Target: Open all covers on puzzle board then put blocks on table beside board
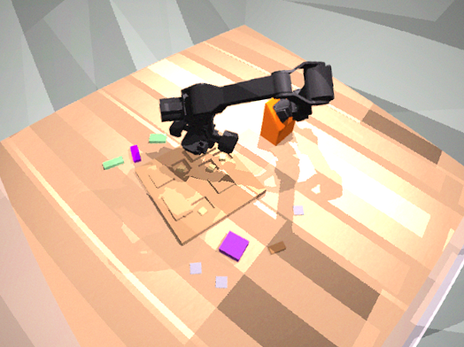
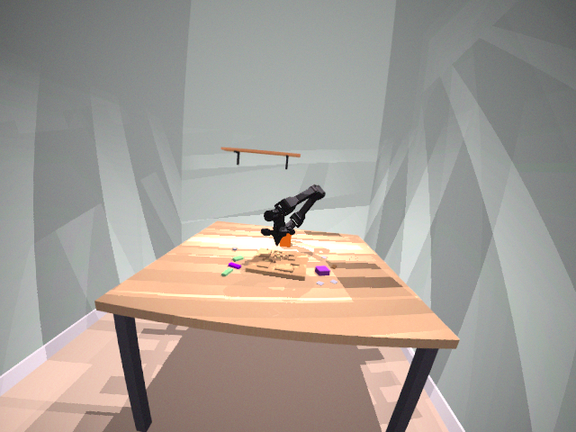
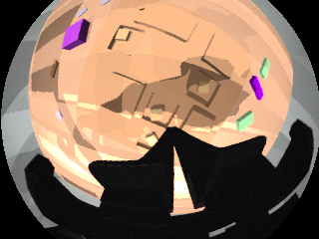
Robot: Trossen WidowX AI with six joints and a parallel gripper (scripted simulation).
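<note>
The tan puzzle board lies on the table, partly in the arm's shadow. Several small pale raised squares show on it, one near its front edge. Dark outlines mark panels or wells; which covers stand open, and whether the wells hold blocks, I cannot tell. My gripper is shut and empty, above the board's back part. Off the board lie a purple square block, a purple bar and two green bars.
A brown piece and pale lavender tiles lie around the board. An orange wedge-shaped object stands behind the board by the arm. A shelf hangs on the far wall.
</note>
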